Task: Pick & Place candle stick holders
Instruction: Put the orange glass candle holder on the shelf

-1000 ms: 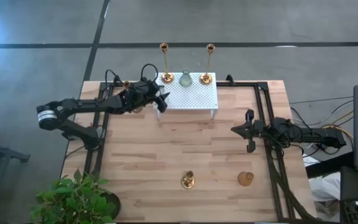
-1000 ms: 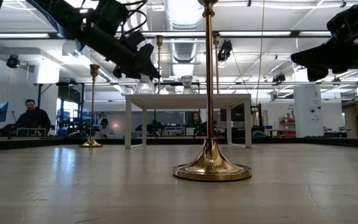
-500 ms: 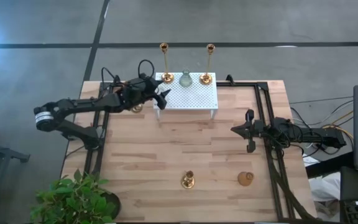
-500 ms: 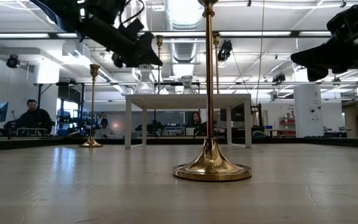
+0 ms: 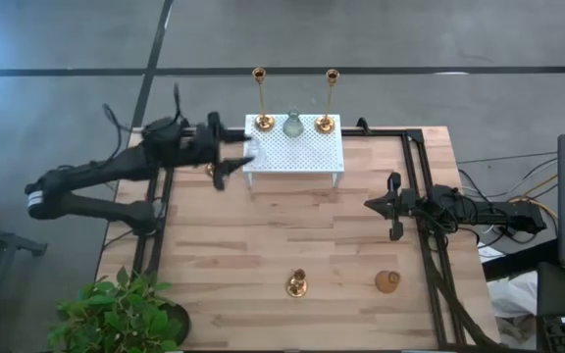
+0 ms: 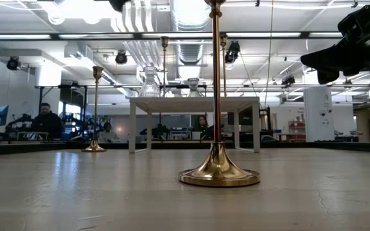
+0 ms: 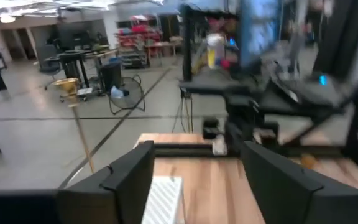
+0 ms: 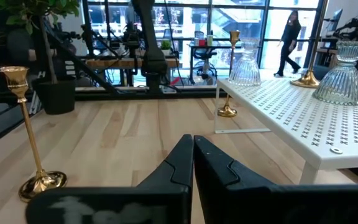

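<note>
We see the left pincer (image 5: 231,157) hanging over the desk (image 5: 263,255) just off the left end of the white rack (image 5: 307,152), its two fingers spread wide with nothing between them; the left wrist view shows the same gap, with only a corner of the rack below it. The right pincer (image 5: 393,208) sits over the right part of the desk, well away from the rack, its fingers pressed together and holding nothing.

On the rack we count two tall brass candle holders: one (image 5: 261,98) at the far left corner and another (image 5: 330,100) at the far right corner. A clear glass holder (image 5: 292,125) stands between them. In the right wrist view a second glass holder (image 8: 246,64) stands at the rack's other end, near the left arm.

A tall brass holder (image 5: 210,169) stands on the desk just left of the rack, partly under the left arm. Near the front edge of the desk stands a brass holder with a thin stem (image 5: 296,284), which fills the middle of the low view. To its right, well apart from it, sits a squat wooden-looking holder (image 5: 387,281).

A potted plant (image 5: 116,314) stands at the front left corner of the desk.
</note>
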Robot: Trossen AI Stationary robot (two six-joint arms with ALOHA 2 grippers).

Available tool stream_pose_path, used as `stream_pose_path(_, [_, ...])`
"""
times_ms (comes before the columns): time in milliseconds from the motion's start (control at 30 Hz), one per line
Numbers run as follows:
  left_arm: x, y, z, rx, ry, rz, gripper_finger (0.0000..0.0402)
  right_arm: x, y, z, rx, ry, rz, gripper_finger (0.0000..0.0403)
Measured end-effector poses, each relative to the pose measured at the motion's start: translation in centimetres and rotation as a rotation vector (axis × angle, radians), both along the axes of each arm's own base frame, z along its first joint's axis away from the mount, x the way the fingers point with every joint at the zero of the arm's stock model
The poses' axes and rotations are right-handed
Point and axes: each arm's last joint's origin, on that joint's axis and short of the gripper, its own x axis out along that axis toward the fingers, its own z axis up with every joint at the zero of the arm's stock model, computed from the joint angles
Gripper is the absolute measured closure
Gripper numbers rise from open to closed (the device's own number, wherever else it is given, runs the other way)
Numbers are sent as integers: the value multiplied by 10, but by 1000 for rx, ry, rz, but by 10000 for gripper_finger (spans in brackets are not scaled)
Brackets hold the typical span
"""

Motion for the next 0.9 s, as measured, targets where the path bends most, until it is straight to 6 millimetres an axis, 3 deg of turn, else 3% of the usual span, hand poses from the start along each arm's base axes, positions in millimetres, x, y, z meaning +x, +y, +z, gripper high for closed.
stream_pose_path(200, [-11, -56, -2, 54, 29, -41, 240, 0, 0, 0, 0, 0, 0, 394])
stream_pose_path(333, [-7, -78, -12, 81, 67, -126, 282, 0, 0, 0, 0, 0, 0, 394])
stream_pose_path(500, [-6, -81, -21, 117, 152, -141, 303, 0, 0, 0, 0, 0, 0, 394])
stream_pose_path(700, [-7, -81, -26, -121, 151, -132, 305, 0, 0, 0, -1, 0, 0, 394])
stream_pose_path(900, [-3, -84, -52, -23, 94, -238, 305, 0, 0, 0, -2, 0, 0, 394])
